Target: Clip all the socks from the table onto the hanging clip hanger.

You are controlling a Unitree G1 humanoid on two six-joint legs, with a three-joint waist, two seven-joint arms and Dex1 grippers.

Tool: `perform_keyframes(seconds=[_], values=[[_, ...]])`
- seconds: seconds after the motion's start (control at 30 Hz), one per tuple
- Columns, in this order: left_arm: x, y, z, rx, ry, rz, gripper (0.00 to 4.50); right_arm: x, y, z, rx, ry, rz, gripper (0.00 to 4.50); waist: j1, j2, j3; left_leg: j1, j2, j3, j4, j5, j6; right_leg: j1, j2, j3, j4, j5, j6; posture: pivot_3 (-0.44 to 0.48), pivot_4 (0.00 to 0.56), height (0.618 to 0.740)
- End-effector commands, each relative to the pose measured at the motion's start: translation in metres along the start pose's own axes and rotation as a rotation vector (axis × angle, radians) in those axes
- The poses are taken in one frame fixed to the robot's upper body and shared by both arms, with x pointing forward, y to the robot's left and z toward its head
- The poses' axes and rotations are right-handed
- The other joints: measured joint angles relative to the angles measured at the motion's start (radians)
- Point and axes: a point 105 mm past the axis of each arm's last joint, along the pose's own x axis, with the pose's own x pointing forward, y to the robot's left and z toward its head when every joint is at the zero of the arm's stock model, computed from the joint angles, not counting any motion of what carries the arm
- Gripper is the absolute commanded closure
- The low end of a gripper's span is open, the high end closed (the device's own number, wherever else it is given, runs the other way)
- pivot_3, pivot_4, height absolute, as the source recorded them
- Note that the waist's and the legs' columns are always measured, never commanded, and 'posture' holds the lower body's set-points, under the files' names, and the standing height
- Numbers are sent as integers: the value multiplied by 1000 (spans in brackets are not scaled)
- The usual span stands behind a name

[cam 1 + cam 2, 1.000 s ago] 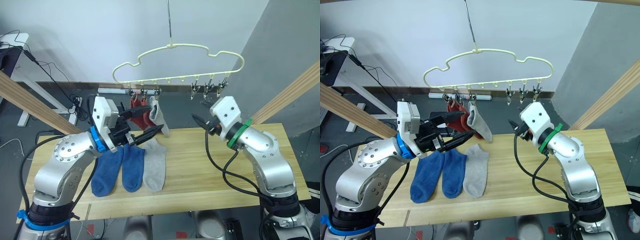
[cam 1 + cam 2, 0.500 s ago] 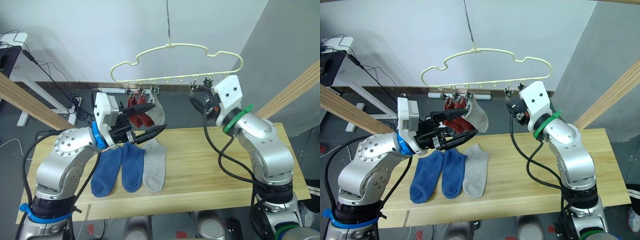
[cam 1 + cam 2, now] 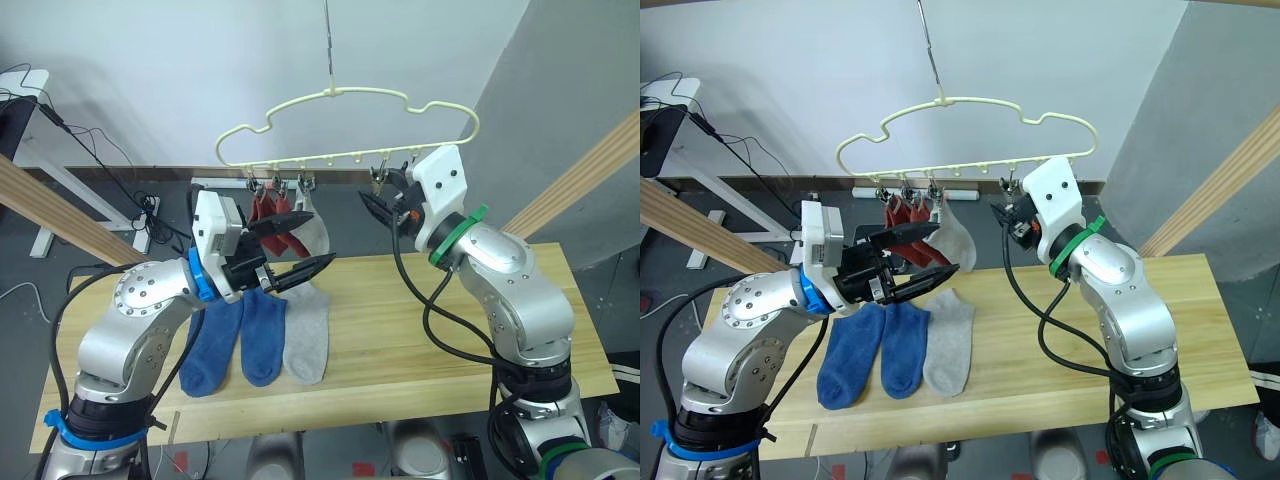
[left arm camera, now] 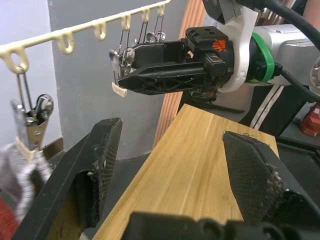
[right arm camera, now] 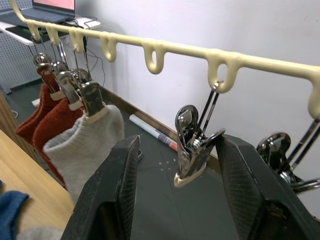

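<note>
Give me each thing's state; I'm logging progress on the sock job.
Red socks: two, clipped on the hanger.
Hung grey sock: clipped beside them.
Blue socks: two, flat on the table.
Table grey sock: flat, beside the blue ones.
Hanger: hanging, three clips free.
Left claw: open, empty.
Right claw: open around a free clip.

Slanted wooden beams either side; cables on floor.

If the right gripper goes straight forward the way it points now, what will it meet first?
Most likely the empty metal clip hanging from the clip hanger: it sits between the open fingers of the right gripper, though depth is hard to judge.
</note>
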Motion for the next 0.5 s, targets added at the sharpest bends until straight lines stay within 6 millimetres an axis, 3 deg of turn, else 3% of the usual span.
perform_keyframes(seconds=[0.03, 0.3, 0.5], values=[[2, -5, 9, 47, -30, -14, 960, 2, 2, 11, 4, -42, -7, 2072, -1, 0, 0, 0, 0, 0, 0, 0, 0, 0, 0, 0, 0, 0, 0, -235, 279, 740], [2, -3, 8, 45, -33, -1, 960, -3, -12, 3, 3, 7, -108, 2072, -2, 0, 0, 0, 0, 0, 0, 0, 0, 0, 0, 0, 1, 0, 0, -232, 280, 740], [2, -3, 6, 44, -29, 8, 960, -19, -3, -12, 15, 73, -94, 2072, -1, 0, -1, 0, 0, 1, 0, 0, 0, 0, 0, 0, 1, 0, 0, -237, 281, 740]])
